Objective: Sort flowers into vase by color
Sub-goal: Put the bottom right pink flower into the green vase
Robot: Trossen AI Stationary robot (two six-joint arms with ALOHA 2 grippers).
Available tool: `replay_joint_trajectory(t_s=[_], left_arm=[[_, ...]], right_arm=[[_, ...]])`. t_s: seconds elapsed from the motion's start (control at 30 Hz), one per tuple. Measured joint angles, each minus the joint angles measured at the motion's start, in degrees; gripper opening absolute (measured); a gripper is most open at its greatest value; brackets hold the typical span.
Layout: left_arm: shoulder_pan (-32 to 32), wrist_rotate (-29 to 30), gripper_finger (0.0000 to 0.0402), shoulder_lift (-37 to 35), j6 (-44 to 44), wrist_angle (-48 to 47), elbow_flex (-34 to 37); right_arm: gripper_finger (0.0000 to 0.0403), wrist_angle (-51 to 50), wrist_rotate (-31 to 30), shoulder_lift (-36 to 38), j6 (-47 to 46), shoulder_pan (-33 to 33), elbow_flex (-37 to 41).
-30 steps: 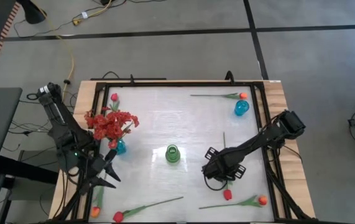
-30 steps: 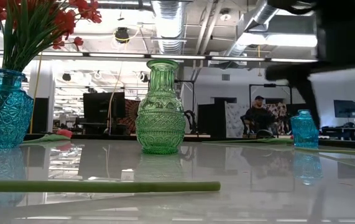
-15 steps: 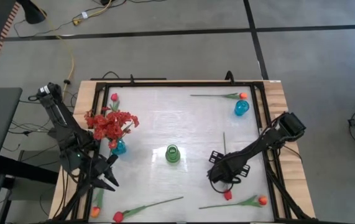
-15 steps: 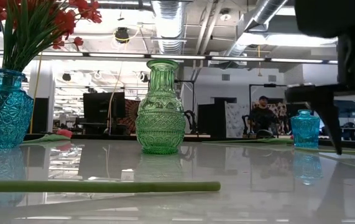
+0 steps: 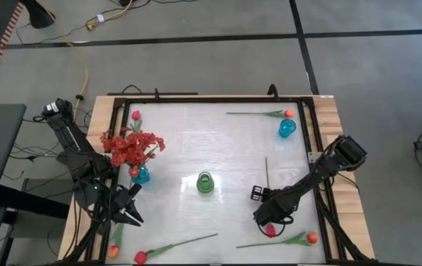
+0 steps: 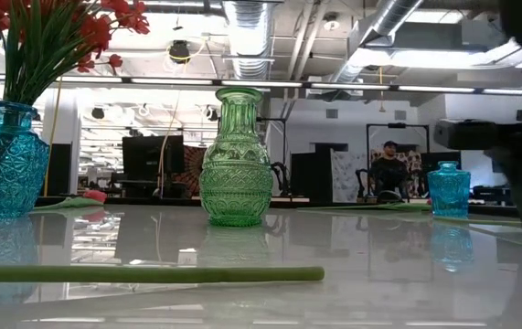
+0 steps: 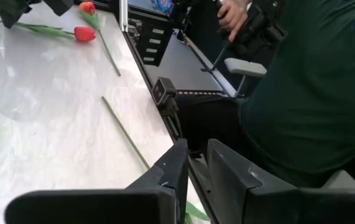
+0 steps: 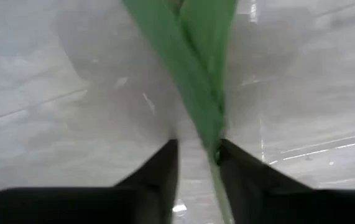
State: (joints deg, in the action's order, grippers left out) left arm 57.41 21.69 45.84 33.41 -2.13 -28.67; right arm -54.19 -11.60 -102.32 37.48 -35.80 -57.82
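Red spray (image 5: 131,146) upright in blue vase (image 5: 143,175); red and orange tulips (image 5: 287,114) flat around table edges.
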Motion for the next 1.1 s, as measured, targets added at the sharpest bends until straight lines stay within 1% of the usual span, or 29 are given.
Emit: replay_joint_trajectory(t_s=[0.13, 0.17, 0.2, 0.27, 0.37, 0.47, 0.6, 0.67, 0.77, 0.87, 0.93, 1.0, 1.1], left_arm=[[0.0, 0.1, 0.0033, 0.0, -1.2, 0.6, 0.0], [0.0, 0.2, 0.0029, 0.0, -1.2, 0.5, 0.0], [0.0, 0.4, 0.0025, 0.0, -1.2, 0.5, 0.0], [0.0, 0.9, 0.0017, 0.0, -1.2, 0.5, 0.0], [0.0, 1.6, 0.0007, -0.1, -1.2, 0.5, 0.0], [-0.2, 1.6, 0.0001, -0.5, -1.9, 0.4, 0.0], [-1.0, 0.9, 0.0001, -2.3, -2.4, 0.6, 0.0], [-1.3, 0.0, 0.0, -2.8, -3.1, 0.8, 0.0], [-1.5, -1.4, 0.0, -2.9, -3.4, 2.1, 0.0], [-1.5, -3.2, 0.0, -2.6, -2.9, 2.3, 0.0], [-1.5, -4.2, 0.0, -2.6, -2.6, 2.4, 0.0], [-1.5, -5.1, 0.0, -2.6, -2.5, 2.5, 0.0], [-1.5, -5.5, 0.0, -2.6, -3.5, 2.5, 0.0]], right_arm=[[0.0045, 0.3, -0.9, 0.0, -2.5, -1.9, 0.0], [0.0028, 0.3, -1.0, 0.1, -3.1, -2.2, -0.1], [0.0021, 0.1, -1.0, 0.1, -3.4, -2.4, -0.3], [0.0023, 0.0, -1.7, 0.0, -4.7, -2.6, -1.3], [0.0041, -1.5, -4.7, 0.2, -7.5, -2.6, -4.2], [0.0042, -4.3, -6.0, 1.7, -10.0, -1.8, -8.0], [0.0023, -4.6, -5.9, 7.6, -15.6, 1.0, -12.3], [0.0021, -3.3, -4.1, 11.8, -20.0, 3.2, -13.1], [0.0025, 1.7, -2.3, 18.8, -27.8, 6.4, -13.2], [0.0029, 8.0, -0.8, 25.1, -32.0, 8.8, -12.6], [0.0028, 13.2, -0.2, 28.8, -32.3, 9.5, -11.5], [0.0024, 19.0, -0.1, 31.9, -30.5, 10.1, -10.7], [0.0023, 30.6, -0.1, 35.4, -28.2, 11.7, -8.9]])
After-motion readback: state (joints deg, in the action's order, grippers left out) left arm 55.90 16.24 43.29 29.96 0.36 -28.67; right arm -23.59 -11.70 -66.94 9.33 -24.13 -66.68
